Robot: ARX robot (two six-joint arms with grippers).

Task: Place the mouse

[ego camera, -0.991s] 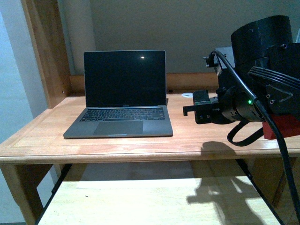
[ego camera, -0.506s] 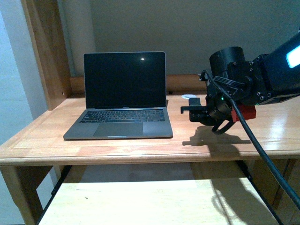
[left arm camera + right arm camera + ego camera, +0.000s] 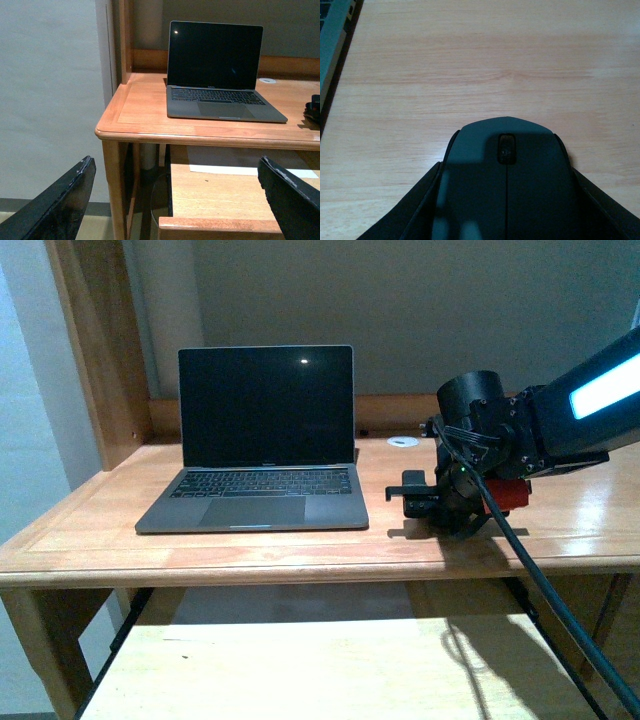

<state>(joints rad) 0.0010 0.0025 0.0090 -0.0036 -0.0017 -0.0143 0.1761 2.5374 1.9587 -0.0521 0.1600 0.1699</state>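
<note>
The mouse (image 3: 506, 185) sits between the two fingers (image 3: 427, 210) of the right gripper (image 3: 506, 220), which close against its flanks and hold it. Its scroll wheel (image 3: 506, 148) faces up. The mouse is low over the wooden desk (image 3: 250, 545), to the right of the laptop (image 3: 262, 445); contact with the desk surface cannot be determined. In the front view the right gripper (image 3: 412, 492) is near the desk's front edge. The left gripper (image 3: 175, 200) is below desk level with its fingers spread wide apart, holding nothing. A small white disc (image 3: 403, 442) lies near the desk's rear.
</note>
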